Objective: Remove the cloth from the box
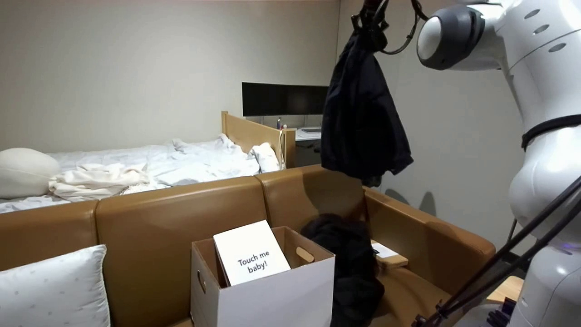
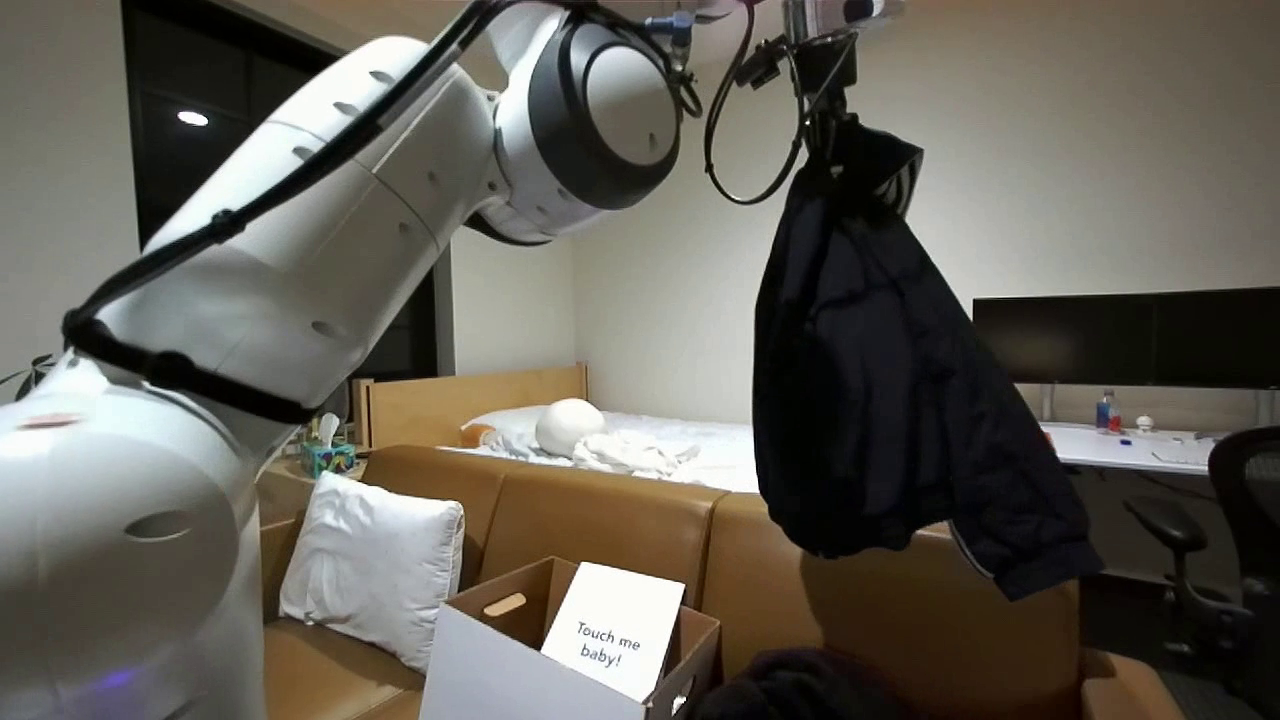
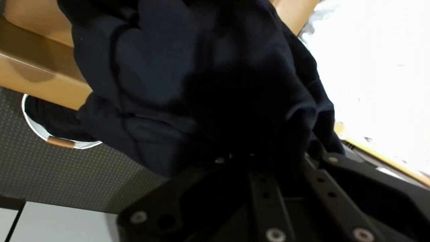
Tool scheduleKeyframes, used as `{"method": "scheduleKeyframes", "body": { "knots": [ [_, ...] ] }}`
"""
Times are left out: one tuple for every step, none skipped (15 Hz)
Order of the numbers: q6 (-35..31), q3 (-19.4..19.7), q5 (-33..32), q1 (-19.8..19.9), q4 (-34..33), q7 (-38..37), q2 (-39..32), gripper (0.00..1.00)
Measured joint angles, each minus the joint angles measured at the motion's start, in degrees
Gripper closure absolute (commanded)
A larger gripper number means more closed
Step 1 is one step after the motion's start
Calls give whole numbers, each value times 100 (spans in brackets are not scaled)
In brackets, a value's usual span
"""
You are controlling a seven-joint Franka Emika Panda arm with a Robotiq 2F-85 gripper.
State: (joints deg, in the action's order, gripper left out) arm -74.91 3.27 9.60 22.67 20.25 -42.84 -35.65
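Note:
A dark navy cloth, a jacket-like garment, hangs from my gripper (image 1: 368,34) in an exterior view, and the cloth (image 1: 363,113) is high above the sofa. In an exterior view the cloth (image 2: 880,370) hangs to the right of the box, held at its top by my gripper (image 2: 830,150). In the wrist view the cloth (image 3: 151,74) fills the space ahead of my gripper (image 3: 278,164), which is shut on it; the fingertips are hidden in dark fabric. The white cardboard box (image 1: 277,304) with brown inside stands on the sofa, also in an exterior view (image 2: 520,670). Its bottom is hidden.
A white card reading "Touch me baby!" (image 1: 254,259) leans in the box. Another black cloth (image 1: 349,272) lies on the brown sofa (image 1: 181,218) beside the box. A white pillow (image 2: 375,560) stands on the sofa. A bed and a desk with monitors (image 1: 283,100) are behind.

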Motion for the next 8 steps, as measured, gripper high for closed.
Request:
{"method": "scheduleKeyframes", "body": {
  "knots": [
    [-164, 0, 76, 196, 24, -98, -20, 66],
    [-336, -1, 146, 349, 39, -226, -44, 60],
    [-532, -1, 198, 451, 42, -377, -63, 55],
    [-709, -2, 223, 505, 42, -504, -68, 48],
    [-829, -2, 223, 510, 42, -583, -66, 42],
    [-894, -6, 223, 486, 42, -611, -64, 35],
    [-911, -13, 223, 440, 41, -612, -60, 29],
    [-911, -20, 223, 384, 41, -612, -53, 23]
  ]
}}
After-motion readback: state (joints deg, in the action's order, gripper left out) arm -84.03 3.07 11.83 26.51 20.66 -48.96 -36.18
